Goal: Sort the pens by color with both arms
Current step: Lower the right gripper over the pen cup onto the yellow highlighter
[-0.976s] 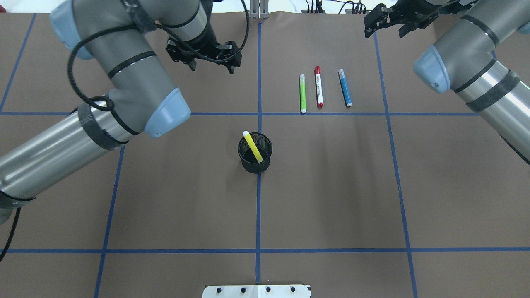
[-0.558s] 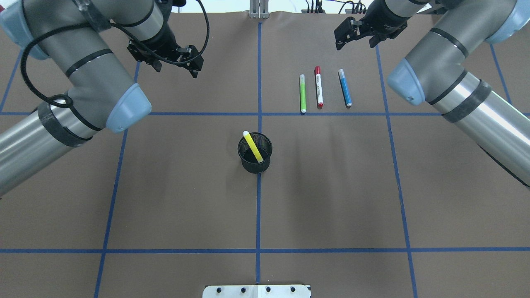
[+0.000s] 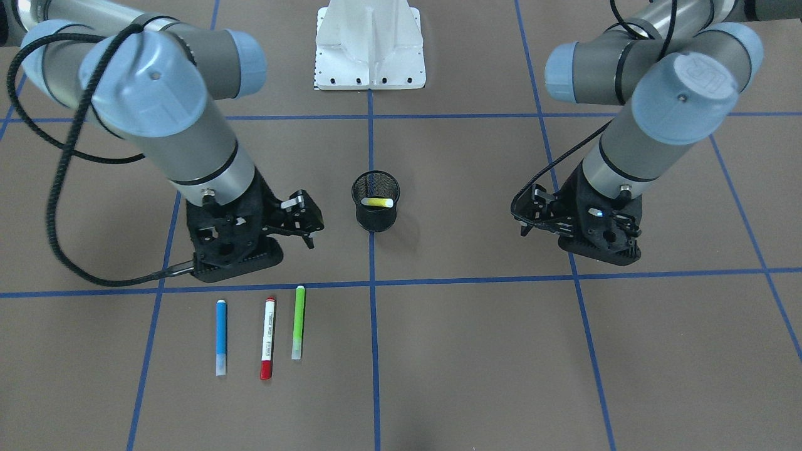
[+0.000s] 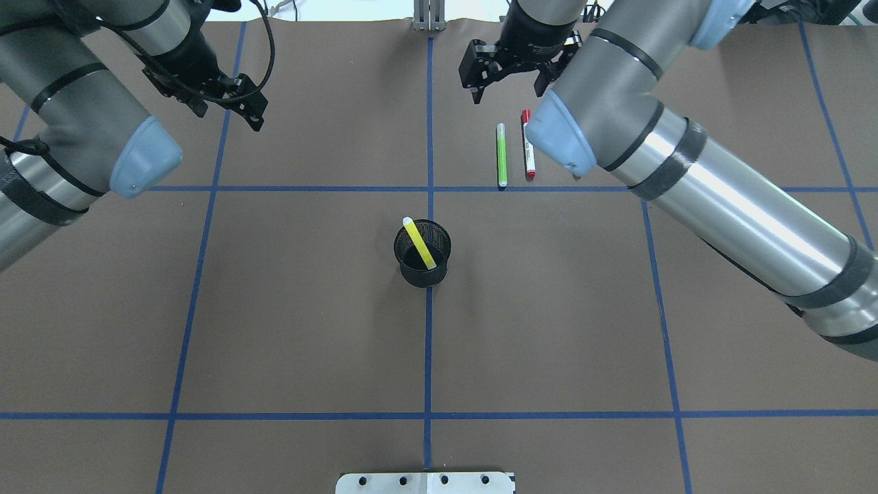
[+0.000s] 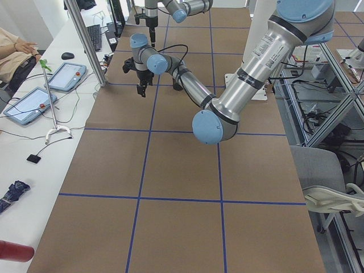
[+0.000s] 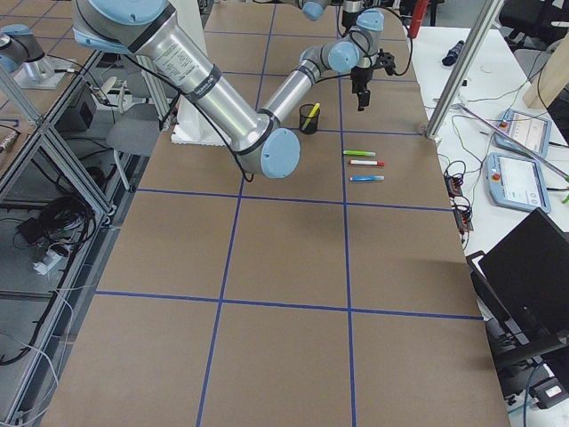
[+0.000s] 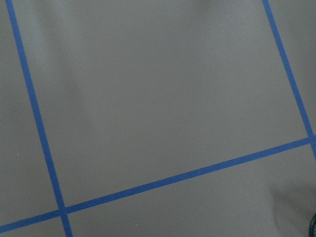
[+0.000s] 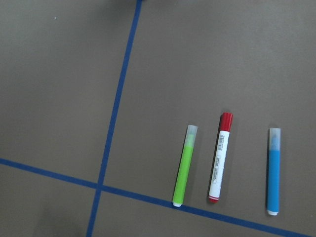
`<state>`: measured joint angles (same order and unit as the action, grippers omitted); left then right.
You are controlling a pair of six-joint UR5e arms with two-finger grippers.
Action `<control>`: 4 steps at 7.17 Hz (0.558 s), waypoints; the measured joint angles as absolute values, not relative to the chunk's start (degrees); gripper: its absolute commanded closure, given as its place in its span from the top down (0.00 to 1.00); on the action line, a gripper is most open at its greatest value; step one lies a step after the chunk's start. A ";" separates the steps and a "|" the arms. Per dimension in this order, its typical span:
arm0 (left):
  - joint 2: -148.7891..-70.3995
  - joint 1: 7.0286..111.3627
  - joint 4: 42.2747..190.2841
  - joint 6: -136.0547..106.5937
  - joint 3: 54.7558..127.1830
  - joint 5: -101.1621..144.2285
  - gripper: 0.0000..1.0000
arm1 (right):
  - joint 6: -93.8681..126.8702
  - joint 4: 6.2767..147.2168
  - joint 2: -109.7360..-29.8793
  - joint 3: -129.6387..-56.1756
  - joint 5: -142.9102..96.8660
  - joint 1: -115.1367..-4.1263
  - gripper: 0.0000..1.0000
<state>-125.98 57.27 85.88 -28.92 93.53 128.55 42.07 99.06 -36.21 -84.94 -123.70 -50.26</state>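
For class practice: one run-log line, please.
yellow pen in cup | green pen, red pen, blue pen outside | left gripper open | right gripper open

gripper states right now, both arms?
Left black two-finger gripper: open, holding nothing.
Right black two-finger gripper: open, holding nothing.

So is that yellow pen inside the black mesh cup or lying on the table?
Inside. The slim yellow marker pen leans slantwise in the round black mesh cup, its white tip poking past the rim.
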 measured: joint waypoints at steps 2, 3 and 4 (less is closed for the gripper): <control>-124.56 58.72 85.87 -27.76 93.83 130.63 0.99 | 41.94 103.78 -28.82 -78.95 -121.97 -47.19 0.99; -123.93 58.90 85.89 -27.70 94.33 130.88 0.99 | 41.95 105.02 -26.56 -76.81 -120.64 -45.67 0.99; -123.20 58.92 85.93 -27.69 94.95 130.98 0.99 | 42.02 105.54 -24.84 -74.90 -119.76 -44.60 0.99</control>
<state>-123.20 58.92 85.93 -27.69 94.95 130.98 42.02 105.54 -24.84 -74.90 -119.76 -44.60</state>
